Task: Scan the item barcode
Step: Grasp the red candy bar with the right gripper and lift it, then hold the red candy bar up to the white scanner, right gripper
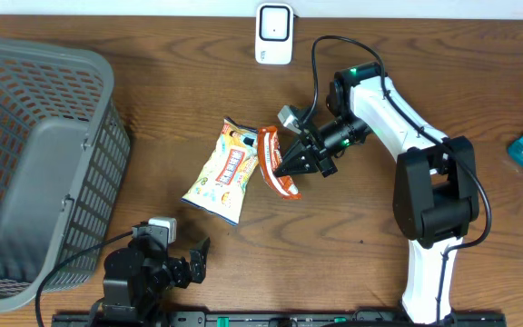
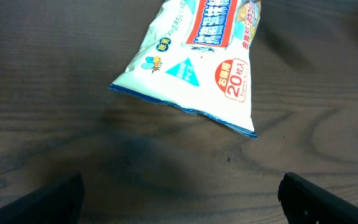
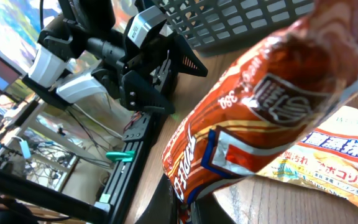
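The right pincer [image 1: 296, 158] is closed on the orange snack packet [image 1: 277, 162]. It grips the packet near its middle and holds it above the bench [image 1: 334, 259], so the packet hangs in the air and does not lie flat. I think this is done so that a printed side can be turned toward a reader. In the right wrist view the label side of the packet [image 3: 247, 118] fills about a third of the picture, and I cannot find a barcode on the part that shows. Just beside it, toward the robot's left, a white and yellow packet [image 1: 222, 171] lies flat on the bench, probably waiting for its turn. The white device [image 1: 273, 34] at the far edge, which I take for the scanner, is well apart from the held packet, so I judge the packet is not yet presented to it. The left pincer [image 1: 198, 261] stands wide open and empty near the front edge, close to the grey basket [image 1: 53, 47], probably parked out of the way.
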### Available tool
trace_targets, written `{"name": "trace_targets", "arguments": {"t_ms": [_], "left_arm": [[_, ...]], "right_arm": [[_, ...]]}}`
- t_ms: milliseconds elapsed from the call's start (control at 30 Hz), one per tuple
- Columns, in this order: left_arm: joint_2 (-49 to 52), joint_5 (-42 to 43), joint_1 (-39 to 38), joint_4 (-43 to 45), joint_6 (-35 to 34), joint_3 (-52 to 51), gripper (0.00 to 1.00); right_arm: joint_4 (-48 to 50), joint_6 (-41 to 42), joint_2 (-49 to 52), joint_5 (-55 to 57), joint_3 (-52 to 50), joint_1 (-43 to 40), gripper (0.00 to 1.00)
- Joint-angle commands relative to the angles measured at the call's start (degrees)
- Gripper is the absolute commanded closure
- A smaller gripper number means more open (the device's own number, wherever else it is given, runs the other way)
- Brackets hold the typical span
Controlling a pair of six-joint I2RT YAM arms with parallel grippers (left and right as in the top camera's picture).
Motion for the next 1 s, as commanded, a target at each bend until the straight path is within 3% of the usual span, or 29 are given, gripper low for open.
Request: {"name": "trace_targets", "arguments": {"t_ms": [0,67,167,400,467,533,700,967], "left_arm": [[-0.3,0.2,0.2,-2.5,0.1,-0.2,0.0],[-0.3,0.2,0.2,-2.5,0.1,-0.2,0.0],[-0.3,0.2,0.2,-2.5,0.1,-0.2,0.0],[-0.3,0.2,0.2,-2.5,0.1,-0.2,0.0],[-0.3,0.2,0.2,-2.5,0.1,-0.2,0.0],[-0.3,0.3,0.2,-2.5,0.1,-0.2,0.0],[-0.3,0.2,0.2,-2.5,0.1,-0.2,0.0],[-0.3,0.2,0.2,-2.5,0.1,-0.2,0.0]], "right_arm": [[0.5,-2.1,-1.2,1.1,-0.4,0.5,0.99],[2.0,-1.0,-1.2,5.2,-0.4,0.5,0.99],[7.6,8.4,-1.3,7.8,0.0,0.3,0.99],[30.9,47.9,-1.3,23.9,2.2,0.5,0.99],[39.5,63.5,-1.3,33.9,3.1,0.6,0.99],[45.9,74.0,-1.3,44.4,4.5,0.6,0.99],[53.8,79.3,-1.2,55.4,7.1,2.5,0.99],[64.1,80.0,-0.1,63.6,9.4,4.2,0.99]]}}
